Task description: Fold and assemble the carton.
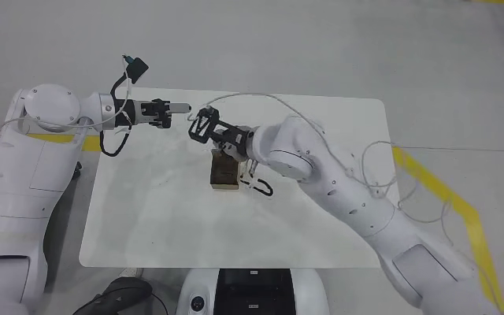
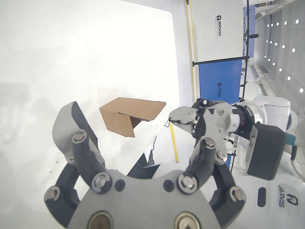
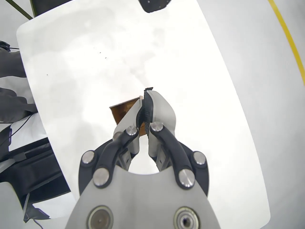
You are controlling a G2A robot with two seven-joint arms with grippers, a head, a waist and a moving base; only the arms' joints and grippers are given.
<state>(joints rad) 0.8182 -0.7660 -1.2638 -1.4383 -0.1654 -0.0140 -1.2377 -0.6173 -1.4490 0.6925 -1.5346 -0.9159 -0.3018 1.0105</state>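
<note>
The left gripper [image 2: 126, 117], jaws spread wide with nothing between them, hangs well away from the brown carton [image 1: 223, 175]. The carton sits partly folded at the frame's centre on the white table [image 1: 157, 220]. The right gripper [image 1: 186, 107], near the centre, is pinched closed and empty.

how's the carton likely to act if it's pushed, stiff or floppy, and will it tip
The carton is thin brown board, half folded, so probably light: a push would likely slide it on the smooth table. Its panels look flat, so likely stiff across faces yet hinging at the creases. Resting open side up, it may tip or collapse.
</note>
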